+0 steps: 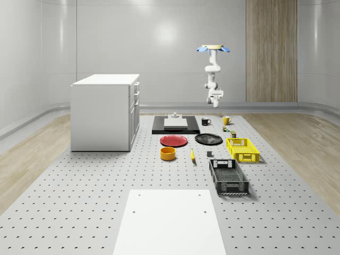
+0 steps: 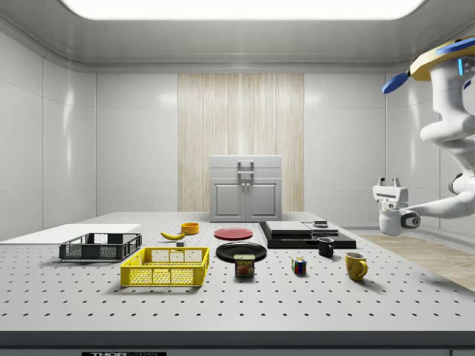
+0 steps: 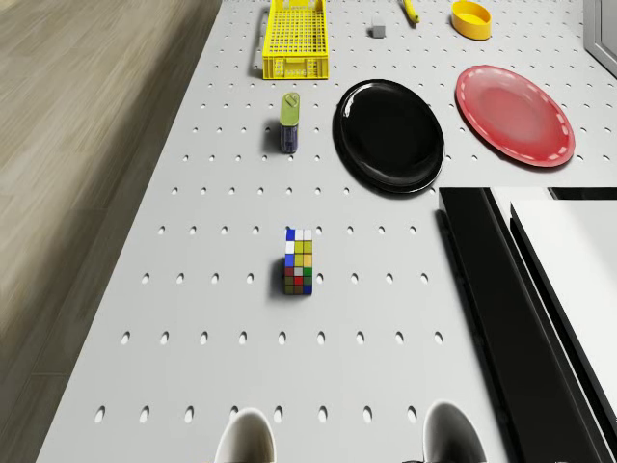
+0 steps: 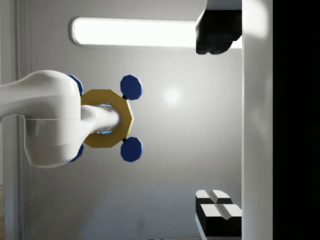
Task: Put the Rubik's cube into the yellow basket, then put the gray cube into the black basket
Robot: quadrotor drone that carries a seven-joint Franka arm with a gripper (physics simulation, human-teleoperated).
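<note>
The Rubik's cube (image 3: 299,261) (image 2: 299,265) (image 1: 226,128) sits on the perforated table between the mugs and a can. Farther along the same side stands the yellow basket (image 1: 243,149) (image 2: 167,267) (image 3: 298,39), then the black basket (image 1: 228,177) (image 2: 100,246). A small gray cube (image 1: 210,154) (image 3: 377,30) lies beside the yellow basket. The drone (image 1: 212,49) (image 2: 445,59) hovers high over the table's far end, above the mugs. My gripper (image 1: 215,98) (image 2: 390,183) (image 4: 220,125) hangs well above the table, turned up toward the drone, open and holding nothing.
A can (image 3: 289,122), black plate (image 3: 389,135), red plate (image 3: 514,114), orange bowl (image 1: 168,153) and banana (image 1: 192,154) lie mid-table. A black mug (image 1: 205,121), yellow mug (image 2: 355,265) and black slab (image 1: 175,124) are at the far end. A white cabinet (image 1: 105,111) stands at the whole-scene view's left.
</note>
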